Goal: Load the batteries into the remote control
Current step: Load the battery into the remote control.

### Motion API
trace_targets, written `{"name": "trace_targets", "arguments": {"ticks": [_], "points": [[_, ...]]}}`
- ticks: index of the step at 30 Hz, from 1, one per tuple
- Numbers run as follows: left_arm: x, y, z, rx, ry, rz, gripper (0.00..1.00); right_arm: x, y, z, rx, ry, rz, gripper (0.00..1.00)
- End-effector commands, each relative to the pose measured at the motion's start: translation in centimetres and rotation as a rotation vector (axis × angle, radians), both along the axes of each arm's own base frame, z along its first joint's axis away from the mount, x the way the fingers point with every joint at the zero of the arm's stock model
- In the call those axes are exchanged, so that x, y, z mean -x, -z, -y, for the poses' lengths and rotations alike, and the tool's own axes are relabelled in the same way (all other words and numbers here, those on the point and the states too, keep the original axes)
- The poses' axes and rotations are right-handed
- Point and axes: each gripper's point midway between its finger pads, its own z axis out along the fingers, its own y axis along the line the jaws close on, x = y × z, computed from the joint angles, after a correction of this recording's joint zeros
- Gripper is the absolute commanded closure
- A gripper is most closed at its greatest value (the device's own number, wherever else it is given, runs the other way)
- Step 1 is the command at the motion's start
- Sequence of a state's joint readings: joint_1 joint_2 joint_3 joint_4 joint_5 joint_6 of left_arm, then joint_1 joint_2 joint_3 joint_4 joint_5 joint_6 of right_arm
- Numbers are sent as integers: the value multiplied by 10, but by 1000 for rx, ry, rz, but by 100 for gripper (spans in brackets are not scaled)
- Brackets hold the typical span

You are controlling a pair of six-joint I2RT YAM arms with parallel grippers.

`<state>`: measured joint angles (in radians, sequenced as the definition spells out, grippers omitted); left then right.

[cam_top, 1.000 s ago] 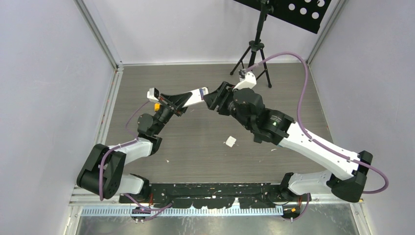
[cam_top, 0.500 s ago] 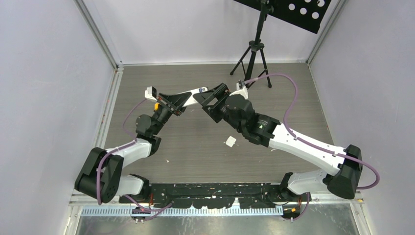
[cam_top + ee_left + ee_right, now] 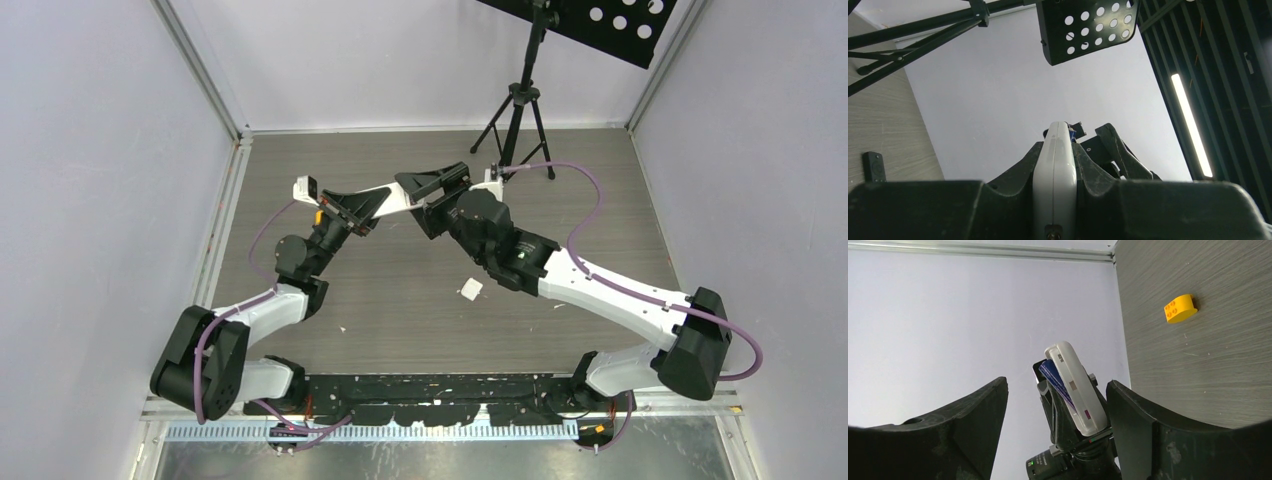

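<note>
Above the table (image 3: 300,300), in the upper middle of the top view, nose to nose with the right gripper (image 3: 425,195): left gripper (image 3: 385,202), clenched hard on the white remote control (image 3: 403,198) and holding it clear of the surface. Right fingers (image 3: 1133,415) spread wide, grasping nothing, flanking the remote's far end in the middle of the right wrist view. Tucked along the remote's left face there, a blue-purple battery (image 3: 1052,376), apparently in its bay; whether fully seated, cannot tell.

Likely risks:
- Nudging the remote with a spread finger and twisting it in the left grip.
- Knocking the battery out onto the table, since no cover shows.
- Rolling away if dropped.

Other batteries not in sight. Centre of the table, a small white piece (image 3: 470,290), possibly the cover; too small to say.
</note>
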<state>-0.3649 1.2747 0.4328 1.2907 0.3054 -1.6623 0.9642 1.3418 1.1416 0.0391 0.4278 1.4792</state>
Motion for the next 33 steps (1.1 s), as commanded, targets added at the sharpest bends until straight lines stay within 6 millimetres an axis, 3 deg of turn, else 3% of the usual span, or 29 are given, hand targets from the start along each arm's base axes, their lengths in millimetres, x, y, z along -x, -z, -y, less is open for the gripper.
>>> {"name": "trace_targets", "arguments": {"ticks": [1,8,15,23,33], "points": [[11,-19,-5,4,-21,108,100,-11,-21,12,-92,82,26,24],[12,-14,-4,-19,-22,115,100,-15,-18,20,-110,111,15,35],[14,-13,-1,-38,-13,130,100,-17,-15,16,-116,95,10,45],[14,-14,1,-41,-2,136,100,-18,-21,17,-152,73,7,46],[13,-15,1,-9,12,119,100,-19,-19,13,-166,51,-3,56]]}}
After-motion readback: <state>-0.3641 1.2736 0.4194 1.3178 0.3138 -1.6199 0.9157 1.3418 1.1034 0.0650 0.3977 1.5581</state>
